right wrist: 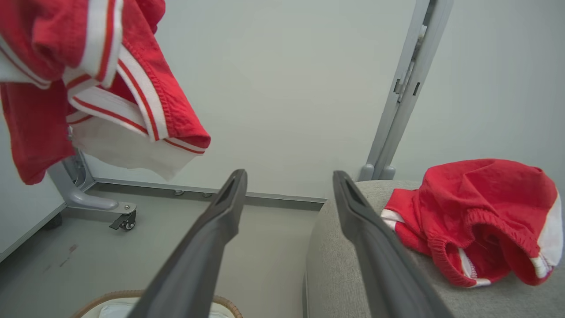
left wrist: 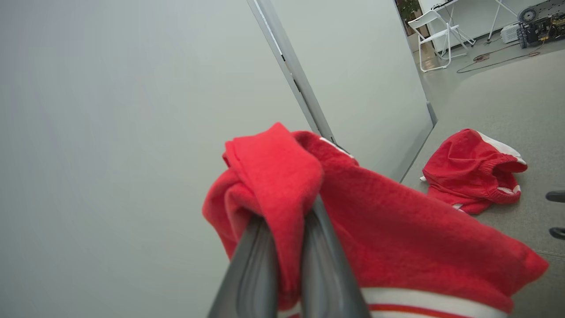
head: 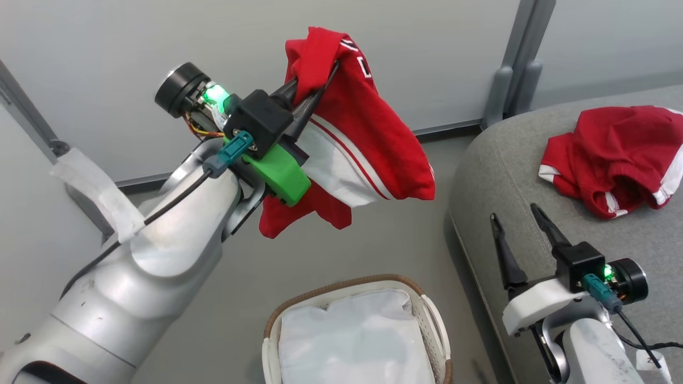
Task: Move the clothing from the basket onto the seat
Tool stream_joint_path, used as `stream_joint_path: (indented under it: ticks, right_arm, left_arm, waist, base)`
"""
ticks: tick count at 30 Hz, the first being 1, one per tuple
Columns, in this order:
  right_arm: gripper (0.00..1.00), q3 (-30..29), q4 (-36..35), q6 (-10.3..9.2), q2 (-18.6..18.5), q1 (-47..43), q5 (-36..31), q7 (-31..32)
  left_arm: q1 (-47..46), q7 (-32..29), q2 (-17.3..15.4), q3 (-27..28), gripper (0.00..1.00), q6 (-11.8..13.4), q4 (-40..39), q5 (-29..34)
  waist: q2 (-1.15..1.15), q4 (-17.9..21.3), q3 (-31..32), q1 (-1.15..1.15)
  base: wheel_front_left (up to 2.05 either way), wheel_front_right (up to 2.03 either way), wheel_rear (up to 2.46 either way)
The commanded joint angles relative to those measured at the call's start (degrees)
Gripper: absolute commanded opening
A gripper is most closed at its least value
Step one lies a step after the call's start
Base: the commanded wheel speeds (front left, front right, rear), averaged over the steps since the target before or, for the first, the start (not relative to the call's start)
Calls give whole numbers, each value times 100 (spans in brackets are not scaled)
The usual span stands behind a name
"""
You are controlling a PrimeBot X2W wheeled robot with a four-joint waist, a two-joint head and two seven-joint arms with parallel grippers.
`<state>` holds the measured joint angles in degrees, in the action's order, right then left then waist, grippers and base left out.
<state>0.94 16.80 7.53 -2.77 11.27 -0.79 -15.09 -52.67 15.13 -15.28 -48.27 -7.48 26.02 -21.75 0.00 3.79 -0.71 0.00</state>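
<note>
Two red garments with white stripes are seen, well apart. The first garment is clamped between the closed fingers of the left gripper and is held high in the air. In the head view it hangs beyond the basket and to the left of the seat, touching neither. The second garment is crumpled on top of the grey seat, near its rounded corner.

The right gripper is spread wide with nothing between its fingers, and it is poised over the seat's near edge, short of the second garment.

The basket's inside is given by the head view alone: the white liner is seen lying in it, with no red cloth on it. From the right wrist view just a strip of the brown rim is had, at the bottom edge.

The grip itself is best shown in the left wrist view, where a fold of red cloth is bunched over the finger ends and pinched between them. A white folding chair far across the room is also caught there.

The hanging hem and its white stripes are shown from below in the right wrist view, together with a castor foot under the grey partition.
</note>
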Motion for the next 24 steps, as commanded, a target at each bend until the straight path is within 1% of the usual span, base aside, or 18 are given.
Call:
stream_joint_path:
  ticks: [1, 7, 10, 16, 18, 24]
  right_arm:
    - [100, 106, 34, -8, -22, 67, -36, -11]
    - [100, 852, 120, -8, -21, 189, 120, -11]
    - [100, 1311, 105, -8, -26, 239, 304, -11]
    - [100, 1986, -29, -8, -24, 416, 676, -11]
    - [100, 2126, -106, -8, -25, 502, 803, -11]
    - [100, 2234, -288, -8, -19, 845, 998, -11]
  left_arm:
    - [-164, 2, -35, -42, 0, -1, 2, -69]
    - [-459, 2, -20, -217, 0, -1, 74, -200]
    - [-527, 2, -1, -299, 0, -1, 94, -241]
    - [-598, 2, 35, -429, 0, -1, 91, -301]
    - [-605, 2, 45, -461, 0, 0, 82, -324]
    - [-574, 2, 78, -537, 0, 0, 63, -360]
  waist:
    - [0, -139, 154, 0]
    - [0, -212, 204, 0]
    - [0, -254, 218, 0]
    - [0, -317, 235, 0]
    - [0, -331, 236, 0]
    - [0, -362, 223, 0]
  base:
    - [0, 0, 0]
    - [0, 0, 0]
    - [0, 0, 0]
    - [0, 0, 0]
    - [0, 0, 0]
    - [0, 0, 0]
